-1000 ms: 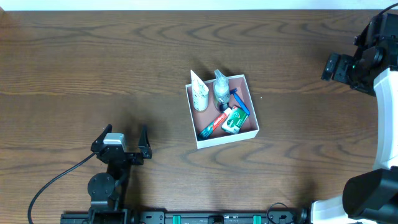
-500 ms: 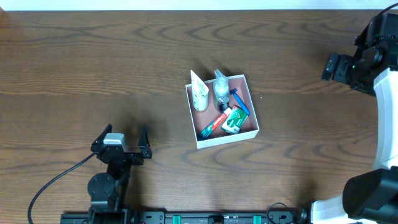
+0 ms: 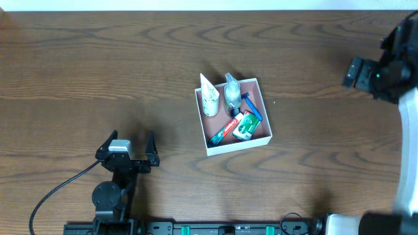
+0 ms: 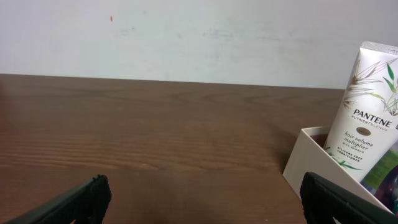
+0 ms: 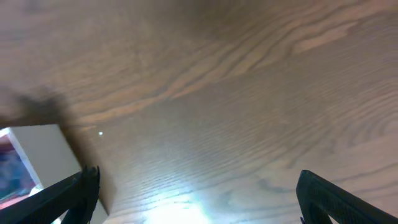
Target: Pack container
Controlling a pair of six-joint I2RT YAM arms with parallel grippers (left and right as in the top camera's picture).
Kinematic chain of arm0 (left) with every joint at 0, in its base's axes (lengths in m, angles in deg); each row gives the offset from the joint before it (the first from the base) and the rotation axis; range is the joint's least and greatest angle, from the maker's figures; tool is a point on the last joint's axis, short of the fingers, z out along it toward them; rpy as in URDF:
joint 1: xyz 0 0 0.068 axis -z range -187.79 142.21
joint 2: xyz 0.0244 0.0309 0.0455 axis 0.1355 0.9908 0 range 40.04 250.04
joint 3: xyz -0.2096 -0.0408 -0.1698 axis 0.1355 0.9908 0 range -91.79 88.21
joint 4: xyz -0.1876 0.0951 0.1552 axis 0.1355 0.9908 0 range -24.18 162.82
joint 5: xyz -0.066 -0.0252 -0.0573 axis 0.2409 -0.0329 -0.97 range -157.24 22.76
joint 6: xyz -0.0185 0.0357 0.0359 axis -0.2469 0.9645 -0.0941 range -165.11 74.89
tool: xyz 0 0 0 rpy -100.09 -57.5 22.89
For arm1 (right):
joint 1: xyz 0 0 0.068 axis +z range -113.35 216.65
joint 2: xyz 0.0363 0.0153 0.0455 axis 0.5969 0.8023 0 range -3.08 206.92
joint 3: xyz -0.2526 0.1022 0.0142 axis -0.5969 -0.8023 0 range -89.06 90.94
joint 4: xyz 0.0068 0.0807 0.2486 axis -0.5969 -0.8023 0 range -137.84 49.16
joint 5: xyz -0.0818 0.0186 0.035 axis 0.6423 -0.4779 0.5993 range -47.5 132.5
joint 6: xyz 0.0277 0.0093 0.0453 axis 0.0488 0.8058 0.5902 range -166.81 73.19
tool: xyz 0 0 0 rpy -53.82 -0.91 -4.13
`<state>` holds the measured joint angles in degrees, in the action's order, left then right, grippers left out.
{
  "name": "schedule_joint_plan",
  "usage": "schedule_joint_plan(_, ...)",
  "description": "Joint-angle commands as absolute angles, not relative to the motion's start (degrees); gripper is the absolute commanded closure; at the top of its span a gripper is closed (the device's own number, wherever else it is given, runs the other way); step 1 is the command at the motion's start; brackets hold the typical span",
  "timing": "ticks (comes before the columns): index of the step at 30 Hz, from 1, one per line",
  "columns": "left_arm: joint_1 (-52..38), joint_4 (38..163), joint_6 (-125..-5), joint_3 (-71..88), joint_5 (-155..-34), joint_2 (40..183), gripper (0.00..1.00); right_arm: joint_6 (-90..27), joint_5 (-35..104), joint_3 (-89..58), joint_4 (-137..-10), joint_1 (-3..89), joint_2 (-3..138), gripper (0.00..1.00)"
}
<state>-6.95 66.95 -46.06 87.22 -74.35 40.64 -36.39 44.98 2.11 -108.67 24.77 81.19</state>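
Note:
The container (image 3: pixel 239 145), a square white-walled box with a pinkish inside, sits mid-table. In it are a white Pantene tube (image 3: pixel 209 98), a clear bottle (image 3: pixel 232 94), a blue razor (image 3: pixel 252 108), a toothpaste (image 3: pixel 223 131) and a green-and-white soap box (image 3: pixel 245 126). My left gripper (image 3: pixel 128 141) rests open at the front left, well clear of the box. Its wrist view shows the box corner (image 4: pixel 311 162) and the tube (image 4: pixel 364 106) to the right of the open gripper (image 4: pixel 202 202). My right gripper (image 3: pixel 358 70) hangs at the far right, open over bare wood (image 5: pixel 199 193), with the box corner (image 5: pixel 53 158) at its left.
A black cable (image 3: pixel 59 189) runs from the left arm's gripper toward the front-left edge. The right arm's white links (image 3: pixel 408 130) stand along the right edge. A pale wall (image 4: pixel 186 37) lies beyond the table's far edge.
The right arm has shifted a little to the right at the table's edge. The left arm and the container's contents have not moved.

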Motion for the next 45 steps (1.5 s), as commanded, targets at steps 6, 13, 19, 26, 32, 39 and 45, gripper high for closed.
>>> schedule_joint_plan(6, -7.2, 69.2, -44.9, 88.0, -75.2, 40.3, 0.02, -36.2, 45.0, -12.2, -108.8, 25.1, 63.0, 0.01)
schedule_joint_plan(13, -7.2, 69.2, -44.9, 88.0, -75.2, 40.3, 0.02, -36.2, 47.9, -26.2, -109.4, 26.9, 47.6, 0.01)
schedule_joint_plan(19, -7.2, 69.2, -44.9, 88.0, -75.2, 40.3, 0.02, -36.2, 48.7, -34.3, -100.9, 30.0, 36.3, 0.01)
schedule_joint_plan(26, -7.2, 69.2, -44.9, 88.0, -75.2, 40.3, 0.02, -36.2, 44.3, -47.4, -76.4, 34.9, 24.4, 0.01)
schedule_joint_plan(32, -7.2, 69.2, -44.9, 88.0, -75.2, 40.3, 0.02, -36.2, 42.0, -64.1, -57.4, 37.6, 14.5, 0.01)
schedule_joint_plan(39, -7.2, 69.2, -44.9, 88.0, -75.2, 40.3, 0.02, -36.1, 41.3, -78.5, -45.5, 37.8, 4.4, 0.01)
schedule_joint_plan(45, -7.2, 69.2, -44.9, 88.0, -75.2, 40.3, 0.02, -36.2, 42.1, -81.4, -45.6, 36.8, -0.8, 0.01)
